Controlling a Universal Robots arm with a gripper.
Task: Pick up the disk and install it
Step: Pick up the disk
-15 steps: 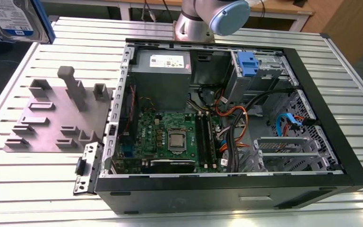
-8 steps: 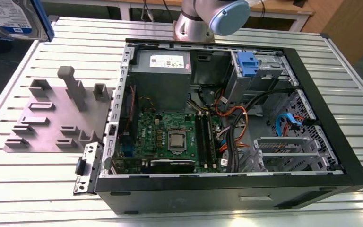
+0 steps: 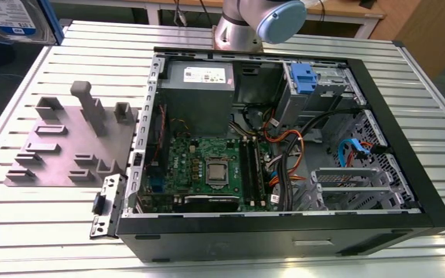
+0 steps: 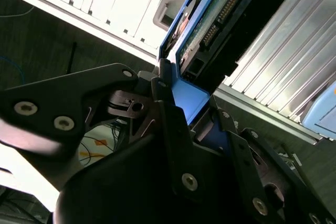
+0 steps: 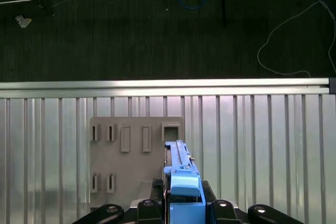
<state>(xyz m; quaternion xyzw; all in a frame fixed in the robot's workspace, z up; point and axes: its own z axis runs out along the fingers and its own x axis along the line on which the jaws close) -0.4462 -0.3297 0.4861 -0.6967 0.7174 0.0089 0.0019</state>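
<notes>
Gripper (image 5: 182,207) clamped on disk (image 5: 178,158), black fingers (image 4: 170,114) either side; arm (image 3: 238,29) base segment upright

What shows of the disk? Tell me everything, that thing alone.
The disk is a flat silver-metal drive with a white-and-blue label and blue plastic rails on its edges, cut off at the exterior view's upper left. In the second wrist view the disk shows its green circuit board and a dark connector. In the first wrist view it stands edge-on, blue rail toward the camera, in front of the grey fixture plate. The gripper is shut on it; nothing else appears to touch it.
</notes>
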